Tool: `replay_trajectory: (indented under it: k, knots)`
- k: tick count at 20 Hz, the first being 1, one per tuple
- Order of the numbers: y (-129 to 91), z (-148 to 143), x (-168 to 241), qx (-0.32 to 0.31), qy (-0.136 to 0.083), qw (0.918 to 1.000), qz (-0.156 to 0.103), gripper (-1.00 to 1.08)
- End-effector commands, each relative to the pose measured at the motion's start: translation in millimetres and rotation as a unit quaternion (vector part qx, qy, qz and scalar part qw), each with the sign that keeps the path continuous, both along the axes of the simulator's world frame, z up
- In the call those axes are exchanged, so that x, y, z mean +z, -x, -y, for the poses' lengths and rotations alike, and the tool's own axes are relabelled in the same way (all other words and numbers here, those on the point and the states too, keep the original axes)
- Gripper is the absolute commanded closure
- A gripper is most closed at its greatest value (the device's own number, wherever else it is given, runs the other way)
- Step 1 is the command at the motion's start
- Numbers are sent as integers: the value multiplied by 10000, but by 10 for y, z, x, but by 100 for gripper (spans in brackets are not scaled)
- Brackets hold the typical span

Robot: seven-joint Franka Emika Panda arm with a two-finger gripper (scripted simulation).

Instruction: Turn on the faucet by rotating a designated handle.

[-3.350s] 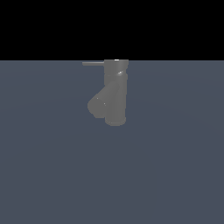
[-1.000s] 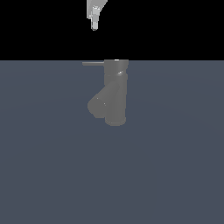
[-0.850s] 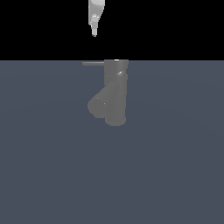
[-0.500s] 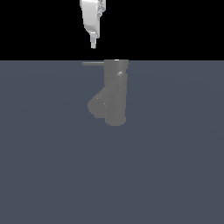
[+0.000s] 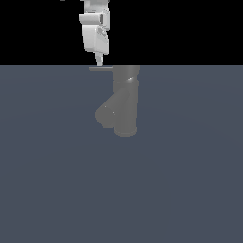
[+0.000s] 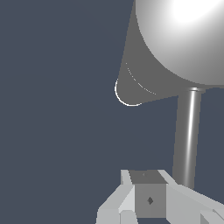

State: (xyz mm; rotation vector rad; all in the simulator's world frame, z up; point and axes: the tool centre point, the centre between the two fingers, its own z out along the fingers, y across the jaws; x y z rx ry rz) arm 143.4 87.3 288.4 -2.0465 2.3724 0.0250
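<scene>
1. The counter (image 5: 57,180) fills the lower part of the exterior view: a flat, matte slate-blue plane with no grain or seams, ending in a straight edge against black.
2. On it stands the faucet (image 5: 126,102), a dull grey upright cylinder, smooth and faintly glossy (a small highlight sits near its top). A short, thick spout branches from its lower side, angled down toward the exterior view's left. In the wrist view the body (image 6: 183,35) reads as a bright rounded dome with the spout's cone below it.
3. Above the faucet's left side in the exterior view hangs the white arm (image 5: 95,33), blocky, hard-edged, plastic-looking, narrowing downward.
4. The end effector (image 5: 99,61) points straight down, its tip just above the handle's outer end; contact cannot be told. Its fingers look pressed together into one thin prong there, though the wrist view shows only pale faceted blocks (image 6: 148,199), so that is not certain.
5. The handle (image 5: 101,69) is a thin, straight grey rod projecting horizontally from the cylinder's top toward the exterior view's left, shiny along its length.
</scene>
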Motion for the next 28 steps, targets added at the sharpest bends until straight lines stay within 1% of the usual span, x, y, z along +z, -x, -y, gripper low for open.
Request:
replay_trajectory:
  k: [1, 6, 13, 28]
  knots:
    - [-50, -23, -74, -155, 39, 9999, 10, 108]
    - [-100, -52, -162, -315, 82, 9995, 16, 108]
    - [-106, -58, -178, -336, 88, 9994, 14, 108]
    - [207, -109, -179, -336, 88, 9994, 14, 108]
